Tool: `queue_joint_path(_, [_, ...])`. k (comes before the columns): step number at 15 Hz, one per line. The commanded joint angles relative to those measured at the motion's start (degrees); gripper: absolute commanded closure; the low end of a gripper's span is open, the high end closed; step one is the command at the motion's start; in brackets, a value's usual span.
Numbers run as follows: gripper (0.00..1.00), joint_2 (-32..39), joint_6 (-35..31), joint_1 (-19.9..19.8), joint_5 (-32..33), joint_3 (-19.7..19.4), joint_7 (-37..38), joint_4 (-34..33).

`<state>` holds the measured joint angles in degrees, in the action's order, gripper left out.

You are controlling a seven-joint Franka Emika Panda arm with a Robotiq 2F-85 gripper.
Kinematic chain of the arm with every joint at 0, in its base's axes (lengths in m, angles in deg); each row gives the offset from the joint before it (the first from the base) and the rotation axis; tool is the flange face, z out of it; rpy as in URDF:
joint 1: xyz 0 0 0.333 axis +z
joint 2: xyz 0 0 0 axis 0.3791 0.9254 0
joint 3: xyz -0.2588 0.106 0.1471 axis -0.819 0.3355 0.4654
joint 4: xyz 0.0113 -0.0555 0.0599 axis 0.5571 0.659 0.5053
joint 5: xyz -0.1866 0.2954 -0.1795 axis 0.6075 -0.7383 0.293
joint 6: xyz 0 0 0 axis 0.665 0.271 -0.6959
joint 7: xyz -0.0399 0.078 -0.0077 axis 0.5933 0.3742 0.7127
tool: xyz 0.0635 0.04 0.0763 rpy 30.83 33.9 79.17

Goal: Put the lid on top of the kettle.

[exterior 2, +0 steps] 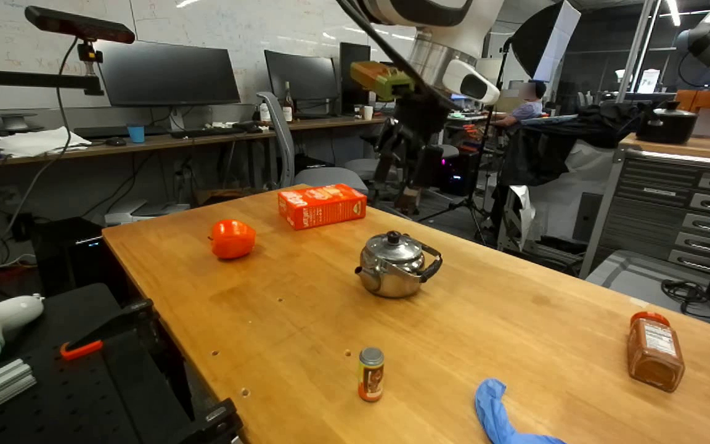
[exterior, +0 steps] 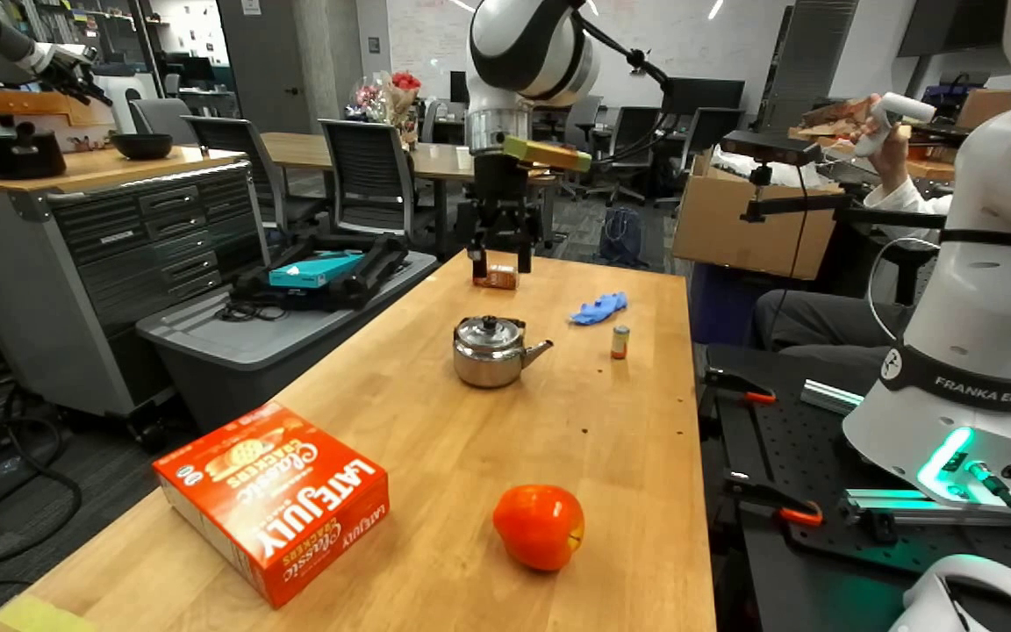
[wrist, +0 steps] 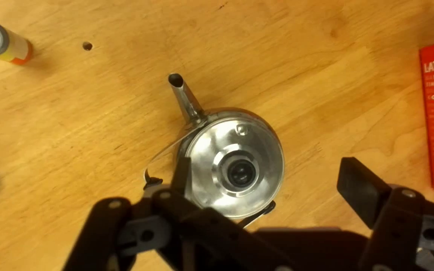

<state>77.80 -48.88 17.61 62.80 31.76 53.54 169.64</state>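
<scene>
Can confirm lid [wrist: 236, 168] sitting on top of kettle [exterior: 488, 364], black knob [exterior 2: 394, 237] up, in both exterior views. See it roughly centred over the body in wrist view. Have gripper [exterior: 501, 261] up above wooden table [exterior: 435, 456], fingers [wrist: 360, 188] spread wide apart, clear of lid. Note kettle upright, spout [wrist: 187, 99] to one side, black-gripped handle [exterior 2: 432, 269] leaning over opposite. Also see on wooden table: LATE JULY cracker box [exterior: 273, 496], lying flat; orange-red fruit [exterior: 539, 527], near box; small can [exterior 2: 371, 375], upright; blue glove [exterior: 600, 309], near can; red-capped jar [exterior 2: 656, 354], well apart from kettle.
</scene>
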Motion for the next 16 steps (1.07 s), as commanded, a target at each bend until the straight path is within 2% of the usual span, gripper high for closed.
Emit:
queue_joint_path(1, [0.0,-7.87,0.75,-0.69,1.53,-0.16,-7.1,5.17])
queue_joint_path(5, [0.0,-12.94,1.22,-0.7,6.9,-0.52,-15.41,8.88])
queue_joint_path(12, [0.0,-20.94,2.84,-0.35,20.04,-0.89,-24.32,14.86])
queue_joint_path(14, [0.0,-22.2,5.13,-0.23,20.83,-1.01,-27.38,15.3])
queue_joint_path(15, [0.0,-18.94,2.91,-0.11,19.55,-0.91,-23.94,13.59])
queue_joint_path(16, [0.0,-19.67,3.73,-0.07,19.79,-0.95,-25.02,13.97])
